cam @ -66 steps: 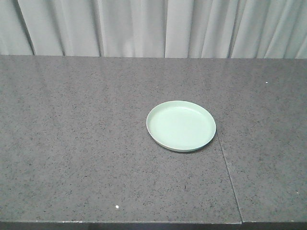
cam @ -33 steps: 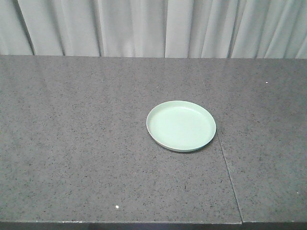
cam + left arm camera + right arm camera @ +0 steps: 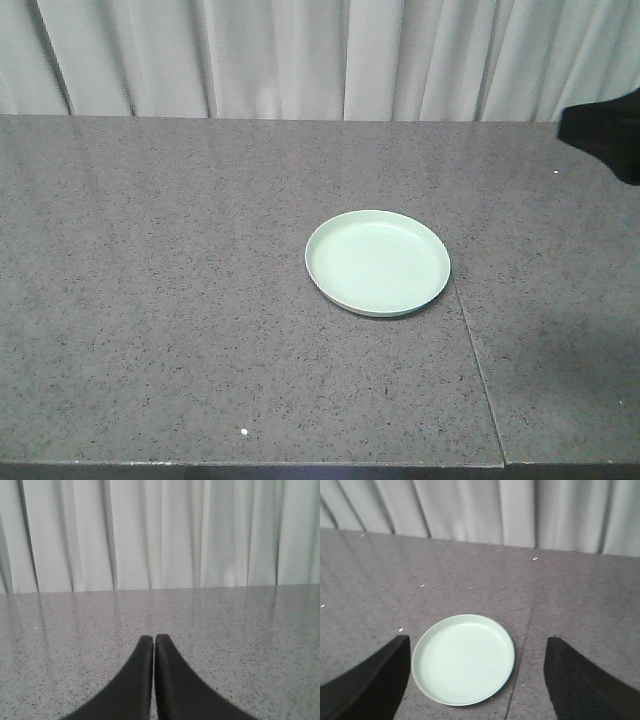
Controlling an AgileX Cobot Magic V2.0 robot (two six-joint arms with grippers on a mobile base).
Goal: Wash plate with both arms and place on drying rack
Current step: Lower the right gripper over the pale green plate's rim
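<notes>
In the front view, your plate (image 3: 377, 263) lies flat on the grey speckled surface (image 3: 150, 300), a little right of the middle. Its right edge sits just beside a thin seam (image 3: 480, 380) that runs down to the front edge. A pale pleated curtain (image 3: 300, 60) hangs behind the surface. At the right border you see a black piece of an arm (image 3: 603, 140), high up and well apart from the plate. From here you cannot tell how its fingers stand.

In the left wrist view, your left fingers (image 3: 132, 685) are pressed together tip to tip and hold nothing. They point across bare grey surface (image 3: 250, 645) toward the curtain (image 3: 160, 535).

In the right wrist view, your right fingers (image 3: 367, 682) are spread wide, one at each lower corner of the picture, with nothing between the pads. The plate (image 3: 463, 659) shows between them, nearer the finger on the picture's left, and touches neither. It lies flat on the surface (image 3: 445, 570), with the seam (image 3: 520, 655) passing just beside its right edge. You cannot tell from this view how high the fingers stand over it.
</notes>
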